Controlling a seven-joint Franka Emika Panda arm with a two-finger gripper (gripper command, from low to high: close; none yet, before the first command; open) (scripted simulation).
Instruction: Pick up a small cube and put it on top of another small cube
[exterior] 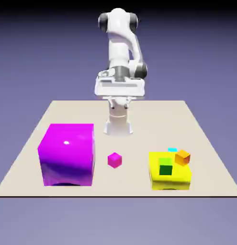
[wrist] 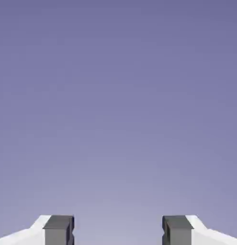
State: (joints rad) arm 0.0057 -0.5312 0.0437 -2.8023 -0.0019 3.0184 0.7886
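Two grey fingertips (wrist: 58, 229) of my claw (wrist: 118, 229) stood wide apart, released, with only plain backdrop between them. The small magenta cube (exterior: 115, 160) sat alone on the beige table (exterior: 139, 115), between the large magenta block (exterior: 67, 154) and the yellow block (exterior: 170, 178). On that yellow block rested a small green cube (exterior: 165, 166) and a small orange cube (exterior: 182, 157).

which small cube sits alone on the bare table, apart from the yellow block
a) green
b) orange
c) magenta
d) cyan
c: the small magenta cube rests by itself on the table between the large magenta cube and the yellow block, which carries the green one.
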